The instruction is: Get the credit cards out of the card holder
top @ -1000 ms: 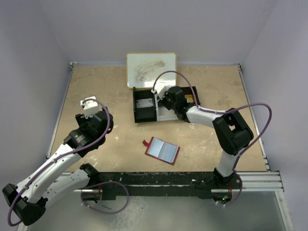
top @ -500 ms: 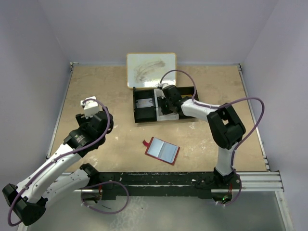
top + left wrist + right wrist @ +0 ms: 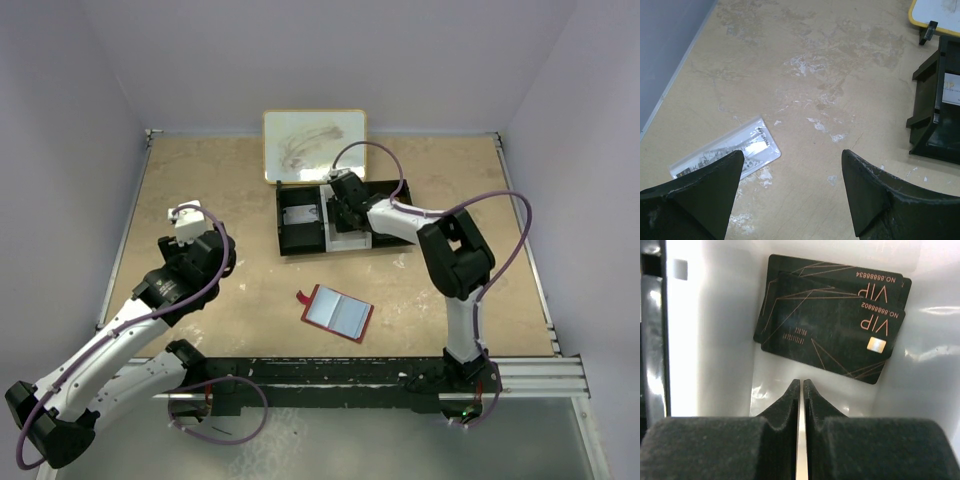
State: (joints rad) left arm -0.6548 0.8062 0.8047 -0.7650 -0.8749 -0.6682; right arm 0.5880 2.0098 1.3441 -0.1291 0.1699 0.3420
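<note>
The red card holder (image 3: 337, 313) lies open on the table near the front, its pale sleeves facing up and the red tab at its left. My right gripper (image 3: 341, 203) is shut and empty, low over the white middle compartment (image 3: 705, 340) of the black tray (image 3: 300, 238). Three black VIP credit cards (image 3: 830, 325) lie overlapped in that compartment, just beyond my right gripper's tips (image 3: 801, 382). My left gripper (image 3: 792, 165) is open and empty over bare table at the left (image 3: 200, 240). A clear plastic-sleeved card (image 3: 727, 152) lies flat by its left finger.
A yellow-framed whiteboard (image 3: 314, 145) lies behind the tray and shows in the left wrist view (image 3: 940, 12). The tray's left black compartment (image 3: 935, 125) holds a pale card. Walls close the table on three sides.
My right gripper has moved down over the white middle compartment. The left arm and the card holder have not moved.
</note>
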